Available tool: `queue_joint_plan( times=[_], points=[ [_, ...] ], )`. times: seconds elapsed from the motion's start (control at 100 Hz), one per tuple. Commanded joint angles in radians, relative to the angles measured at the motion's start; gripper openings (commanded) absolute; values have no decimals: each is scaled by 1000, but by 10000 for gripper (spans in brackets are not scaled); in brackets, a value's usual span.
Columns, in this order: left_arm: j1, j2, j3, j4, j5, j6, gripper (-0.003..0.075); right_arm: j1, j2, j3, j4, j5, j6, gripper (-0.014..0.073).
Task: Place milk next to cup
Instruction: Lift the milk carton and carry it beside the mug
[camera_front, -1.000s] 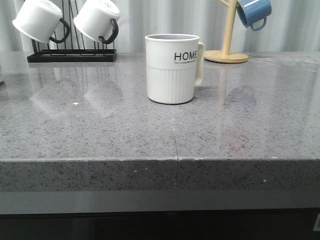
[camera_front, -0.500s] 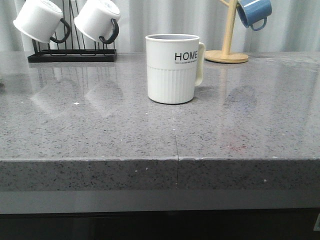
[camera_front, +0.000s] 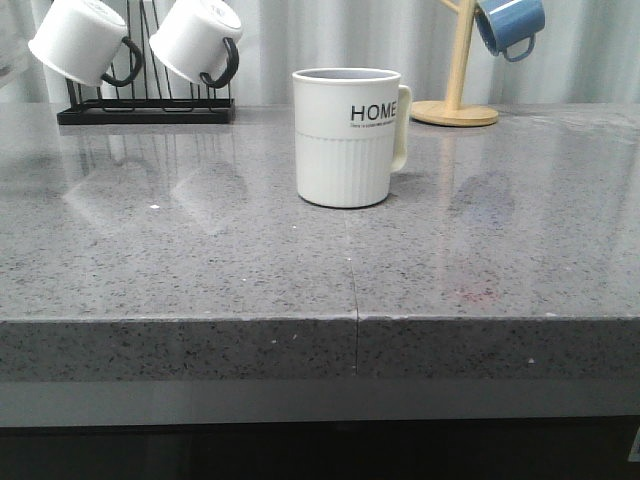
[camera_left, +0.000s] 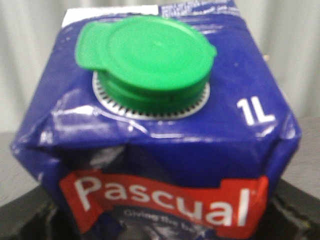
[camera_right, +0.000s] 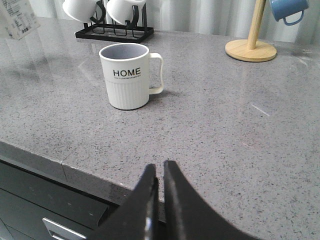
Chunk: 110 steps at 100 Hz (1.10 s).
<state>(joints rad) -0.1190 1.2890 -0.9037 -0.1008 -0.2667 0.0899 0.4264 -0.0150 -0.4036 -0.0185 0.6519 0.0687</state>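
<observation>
Milk (camera_left: 157, 125) fills the left wrist view: dark blue carton top, green screw cap (camera_left: 147, 57), "1L" in white, red band reading "Pascual". Carton sits very close to the lens, between the dark fingers of the left hand, whose black masses show at both lower corners (camera_left: 27, 217). Fingers flank the carton; left hand looks clamped on it. Carton's place over the table cannot be told from this view; a pale curtain and some grey table top show behind. A carton edge with small print shows in the right wrist view (camera_right: 17, 17), beyond the table's far left part, well apart from the cup.

Cup (camera_front: 347, 137) stands upright on the grey speckled table (camera_front: 200, 270), about midway along its width and back from the front edge. White, ribbed lower half, black "HOME" lettering, cream handle turned toward the table's right side.

Far left corner: black wire rack (camera_front: 145, 108) with two white mugs (camera_front: 195, 42) hung tilted, black handles. Far right: wooden mug tree (camera_front: 455, 100) carrying a blue mug (camera_front: 510, 25).

Right hand (camera_right: 160, 172) hangs over the front edge of the table, near the cup's right side but well short of it. Fingers nearly together, only a thin gap, nothing between them.
</observation>
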Motion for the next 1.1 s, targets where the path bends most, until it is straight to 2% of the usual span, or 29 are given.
queue_joint_plan(
  times=[0.0, 0.29, 0.52, 0.66, 0.93, 1.01, 1.05, 1.06, 1.09],
  points=[
    [-74, -41, -32, 2, -83, 3, 119, -1, 5, -26, 3, -73, -1, 48],
    [-283, 41, -48, -44, -101, 33, 119, -1, 5, -26, 3, -73, -1, 48],
    [-405, 158, -103, -90, -143, 33, 119, -1, 5, -26, 3, -73, -1, 48],
    [-447, 216, -131, -114, -157, 33, 119, -1, 5, -26, 3, -73, -1, 48],
    [-446, 270, -132, -182, -155, 33, 123, -1, 5, -26, 3, -73, -1, 48],
    [-446, 270, -132, -178, -155, 33, 180, -1, 5, -26, 3, -73, -1, 48],
    [-444, 270, -132, -178, -150, 33, 258, -1, 5, -26, 3, -73, -1, 48],
    [-444, 270, -132, -178, -150, 33, 258, -1, 5, -26, 3, -73, -1, 48],
    [-444, 270, -132, -178, -146, 33, 331, -1, 5, -26, 3, -73, -1, 48]
  ],
)
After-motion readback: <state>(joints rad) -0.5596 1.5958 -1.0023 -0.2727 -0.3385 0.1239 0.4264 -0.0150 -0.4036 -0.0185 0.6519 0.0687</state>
